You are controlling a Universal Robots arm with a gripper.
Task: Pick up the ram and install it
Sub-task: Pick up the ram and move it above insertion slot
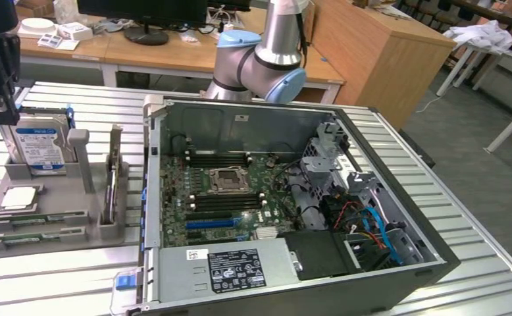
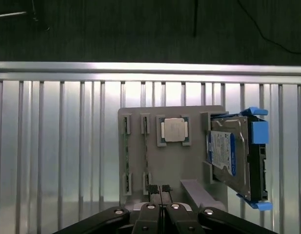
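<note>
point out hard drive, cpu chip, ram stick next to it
hard drive (image 2: pixel 221 153), wrist view, blue label
cpu chip (image 2: pixel 173 130), wrist view, middle of silver lid
ram stick (image 1: pixel 37 218) next to the cpu chip, exterior view, top edge

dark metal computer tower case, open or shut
Open: the dark metal computer tower case lies with its side panel off, leaving the green motherboard exposed.

We can read no word or number outright. The hard drive (image 1: pixel 38 141) standing in the grey holder (image 1: pixel 58 197) carries a blue label (image 2: pixel 221 153), its print too fine for us to make out. The power supply (image 1: pixel 177 280) in the open computer case (image 1: pixel 212 125) bears a black label (image 1: pixel 235 271) and a small white sticker (image 1: pixel 195 254), both illegible to us.
</note>
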